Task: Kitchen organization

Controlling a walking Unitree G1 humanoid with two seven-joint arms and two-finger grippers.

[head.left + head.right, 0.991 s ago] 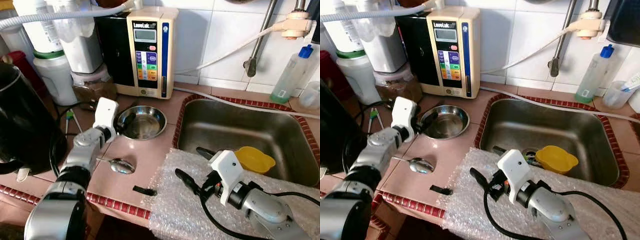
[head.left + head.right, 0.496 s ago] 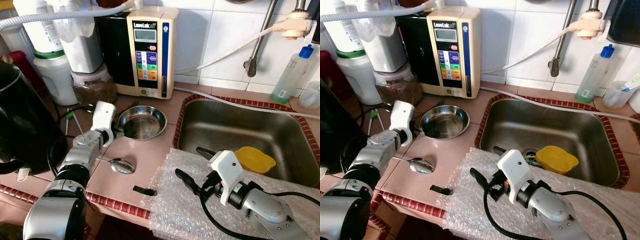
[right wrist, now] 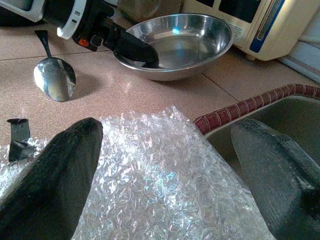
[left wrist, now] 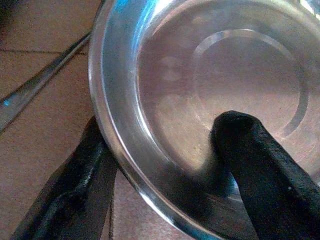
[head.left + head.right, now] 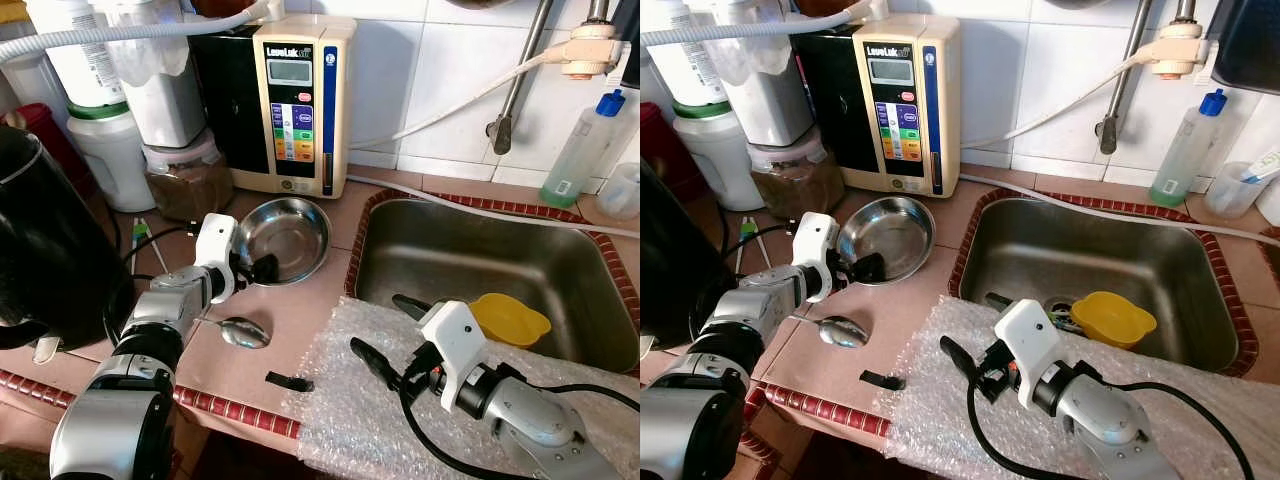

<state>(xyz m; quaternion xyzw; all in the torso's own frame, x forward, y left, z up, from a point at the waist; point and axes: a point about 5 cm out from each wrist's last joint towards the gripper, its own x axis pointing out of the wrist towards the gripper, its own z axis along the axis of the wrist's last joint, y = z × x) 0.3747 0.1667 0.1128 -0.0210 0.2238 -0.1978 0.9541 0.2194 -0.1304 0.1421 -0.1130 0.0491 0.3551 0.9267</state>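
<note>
Nearest the robot, the right gripper hovered with its two black fingers spread apart over a crinkly sheet of bubble wrap draped across the counter edge beside the steel sink. Farther back on the pink tiled counter, the left gripper straddled the rim of a shiny round steel bowl, one finger inside and one outside, tilting it. A polished metal spoon lay just in front of the bowl.

I see a cream-and-black water ionizer box with coloured buttons at upper centre, against the white wall tiles. A clear squeeze bottle with a blue cap stands upper right. A black kettle fills the left edge.
</note>
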